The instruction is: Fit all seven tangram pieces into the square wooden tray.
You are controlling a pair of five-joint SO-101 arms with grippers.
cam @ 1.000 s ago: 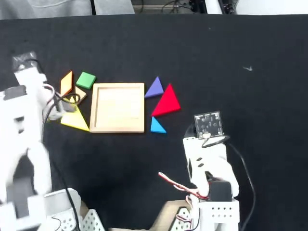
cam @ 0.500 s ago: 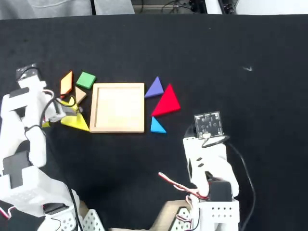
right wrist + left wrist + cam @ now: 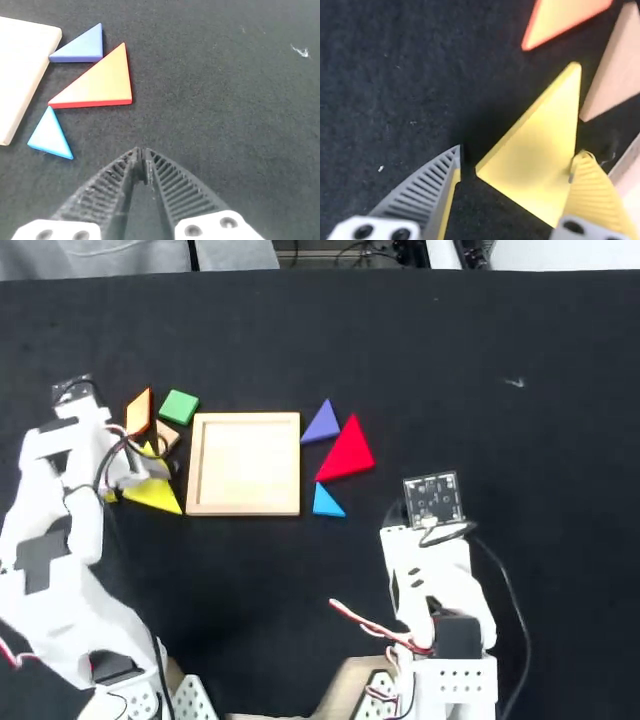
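Observation:
The square wooden tray [image 3: 243, 463] lies with nothing in it; its corner [image 3: 20, 65] also shows in the right wrist view. A yellow triangle [image 3: 152, 496] [image 3: 540, 150] lies flat just left of it. My left gripper [image 3: 138, 478] [image 3: 520, 155] is open and straddles this triangle. One finger [image 3: 587, 185] touches its edge, and the other finger [image 3: 437, 175] stands a small gap away. Orange parallelogram [image 3: 138, 412], green square [image 3: 179, 406] and tan triangle [image 3: 165, 435] sit beyond it. Purple [image 3: 321, 424], red [image 3: 346, 450] and blue [image 3: 326, 502] triangles lie right of the tray. My right gripper [image 3: 143, 152] is shut and holds nothing.
The right arm [image 3: 437, 580] stands low near the front edge, right of the blue triangle [image 3: 50, 135]. Black cloth covers the whole table, with open room on the right half. The arm bases and cables crowd the front edge.
My left arm has swung in toward the tray and come down over the yellow triangle, which has shifted slightly. The right arm has not moved.

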